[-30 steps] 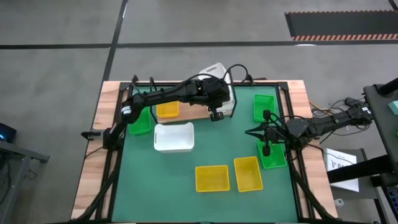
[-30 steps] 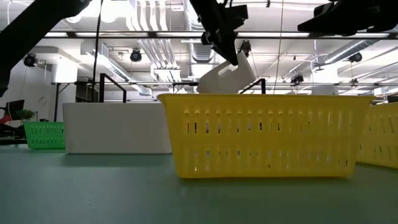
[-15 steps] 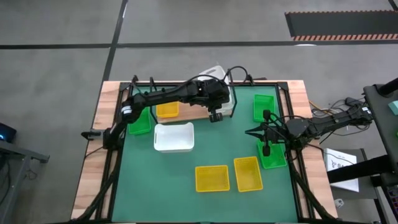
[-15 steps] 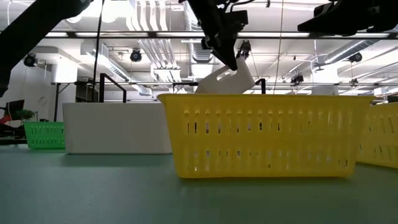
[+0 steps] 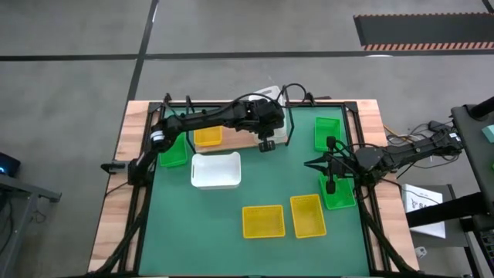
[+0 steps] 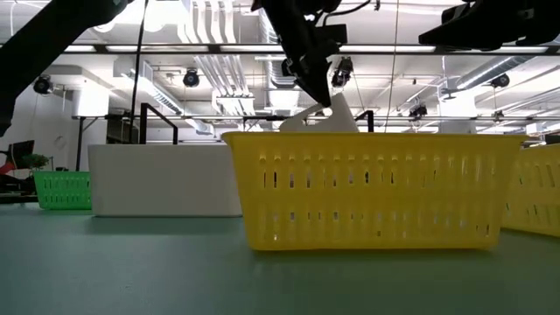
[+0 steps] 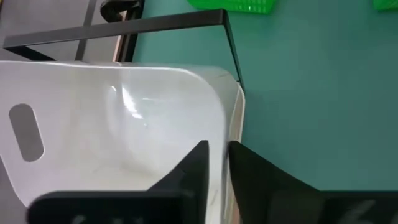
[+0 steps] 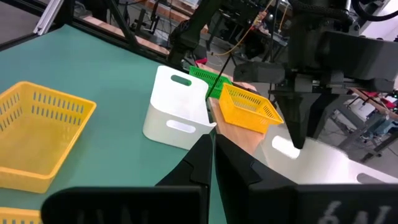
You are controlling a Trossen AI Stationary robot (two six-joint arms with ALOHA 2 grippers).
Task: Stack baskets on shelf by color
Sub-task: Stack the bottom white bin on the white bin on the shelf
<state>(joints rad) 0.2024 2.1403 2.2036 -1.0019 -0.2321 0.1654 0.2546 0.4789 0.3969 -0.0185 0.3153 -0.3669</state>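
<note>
At the far left of the desk [image 5: 114, 202], a green basket [image 5: 174, 152] is sitting on the mat [image 5: 193, 247], just beside the shelf's end and partly under the left arm.

- On the shelf [image 5: 238, 142], toward its left end, a yellow basket [image 5: 207, 137] is resting upright on the wood board.
- Near the shelf's front edge, a loose white basket [image 5: 216, 171] is lying on the mat, open side up.
- At the shelf's right end, the left hand [image 7: 219, 148] is gripping the tilted white basket [image 7: 124, 124]: its fingers are standing narrow, one on each side of the basket's wall near a rounded corner. The low view is showing this basket leaning, its high edge up at the hand. Whether its low edge is touching the shelf I cannot tell.
- Toward the near edge, two yellow baskets [image 5: 263, 221] [image 5: 307, 215] are sitting side by side on the mat, well apart from the shelf.
- Toward the right edge, a far green basket [image 5: 328, 133] is lying on the mat.
- Nearer, the right hand [image 8: 210, 142] is hovering with fingers pressed together and nothing between them, over the inner end of a near green basket [image 5: 340, 196].
</note>
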